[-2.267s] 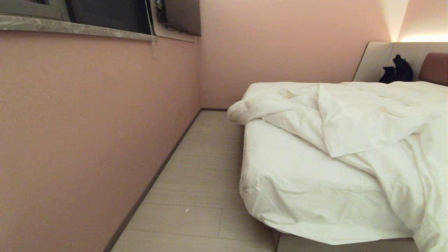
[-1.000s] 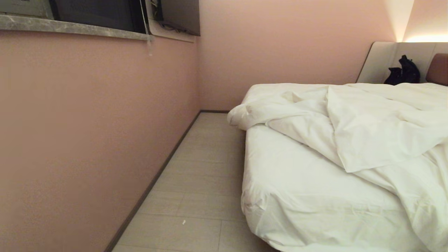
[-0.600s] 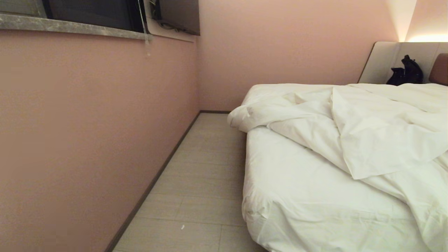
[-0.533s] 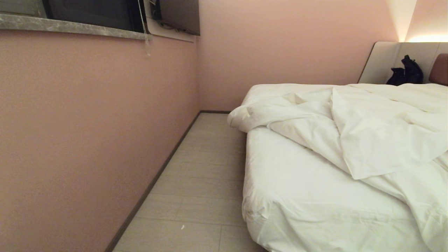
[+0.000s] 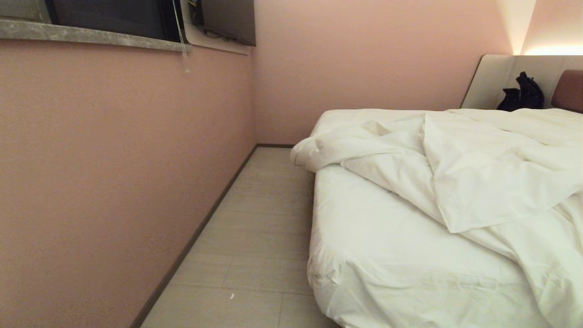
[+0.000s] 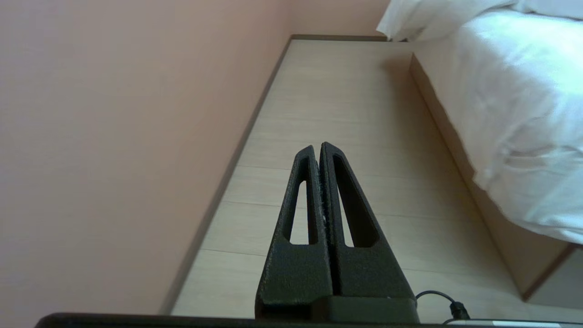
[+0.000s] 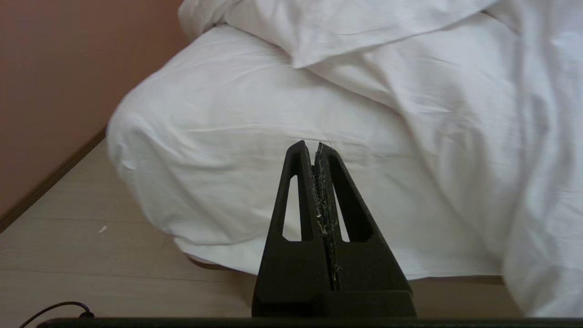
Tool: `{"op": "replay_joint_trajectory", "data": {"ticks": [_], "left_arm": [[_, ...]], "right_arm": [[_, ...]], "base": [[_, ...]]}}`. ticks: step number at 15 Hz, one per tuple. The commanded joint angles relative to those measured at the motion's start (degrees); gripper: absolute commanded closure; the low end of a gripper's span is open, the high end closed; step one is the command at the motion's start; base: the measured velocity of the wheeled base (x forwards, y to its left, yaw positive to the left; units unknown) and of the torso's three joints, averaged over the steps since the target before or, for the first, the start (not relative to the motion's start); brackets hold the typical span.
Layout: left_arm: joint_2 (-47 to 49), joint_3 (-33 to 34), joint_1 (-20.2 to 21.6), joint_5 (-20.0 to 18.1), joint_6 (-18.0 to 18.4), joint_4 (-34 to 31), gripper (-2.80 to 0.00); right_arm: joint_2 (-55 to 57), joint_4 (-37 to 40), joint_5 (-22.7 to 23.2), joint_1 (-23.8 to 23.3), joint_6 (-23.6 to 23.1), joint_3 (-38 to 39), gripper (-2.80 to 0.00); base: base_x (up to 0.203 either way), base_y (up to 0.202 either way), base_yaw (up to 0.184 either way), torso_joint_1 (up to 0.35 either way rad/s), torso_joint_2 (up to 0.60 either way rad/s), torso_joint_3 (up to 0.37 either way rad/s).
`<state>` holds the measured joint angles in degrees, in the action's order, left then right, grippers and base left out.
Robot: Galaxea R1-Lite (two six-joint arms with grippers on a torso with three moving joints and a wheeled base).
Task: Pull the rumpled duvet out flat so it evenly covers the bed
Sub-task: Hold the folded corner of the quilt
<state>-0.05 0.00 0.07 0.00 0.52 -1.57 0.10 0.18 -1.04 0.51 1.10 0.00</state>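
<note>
**Duvet bunched across the bed, both pincers shut and empty**

Duvet (image 7: 410,86) work has not begun: this reads as the approach step, with the robot at the bed's foot corner and neither arm raised into the head view.

Nearest, the left pincer (image 6: 318,148) has its fingers pressed together, holding nothing, over bare floor (image 6: 346,114); the bed (image 6: 505,136) runs along one side of it and the pink wall (image 6: 114,136) along the other. The right pincer (image 7: 310,146) is likewise closed and empty, aimed at the sheeted corner of the mattress just ahead of its tips, apart from it.

Beyond that corner the sheet lies exposed. Further on, the duvet sits heaped, a folded flap lying over its own bulk and a rolled edge overhanging the bed's side nearest the wall. Past it, at the head end, a dark object (image 5: 521,93) rests against the grey panel (image 5: 494,79).

Next, I judge, a pincer must open, reach past the bare sheet to the folded flap's edge, close on it and draw it back toward the foot. Thick, soft fabric may slip from a shallow pinch.
</note>
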Motion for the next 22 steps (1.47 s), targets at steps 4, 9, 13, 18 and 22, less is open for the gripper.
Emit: {"op": "replay_joint_trajectory", "data": {"ticks": [4, 9, 13, 18, 22], "left_arm": [[0.05, 0.00, 0.01, 0.00, 0.00, -0.01, 0.00], [0.05, 0.00, 0.01, 0.09, 0.00, -0.10, 0.00], [0.05, 0.00, 0.01, 0.09, 0.00, -0.10, 0.00], [0.05, 0.00, 0.01, 0.09, -0.08, -0.10, 0.00], [0.05, 0.00, 0.01, 0.09, -0.08, -0.10, 0.00]], "right_arm": [[-0.01, -0.01, -0.02, 0.02, 0.05, 0.00, 0.00], [-0.01, -0.01, -0.02, 0.02, 0.06, 0.00, 0.00], [-0.01, -0.01, -0.02, 0.02, 0.13, 0.00, 0.00], [-0.01, 0.08, -0.11, 0.02, 0.13, 0.00, 0.00], [-0.01, -0.01, -0.11, 0.02, 0.13, 0.00, 0.00]], "base": [[0.000, -0.193, 0.002, 0.005, 0.01, 0.004], [0.000, -0.190, 0.000, 0.000, 0.00, 0.002], [0.000, -0.191, -0.001, 0.002, 0.00, 0.001], [0.000, -0.192, 0.000, 0.003, 0.00, 0.003], [0.000, -0.193, 0.001, 0.004, 0.00, 0.002]]}}
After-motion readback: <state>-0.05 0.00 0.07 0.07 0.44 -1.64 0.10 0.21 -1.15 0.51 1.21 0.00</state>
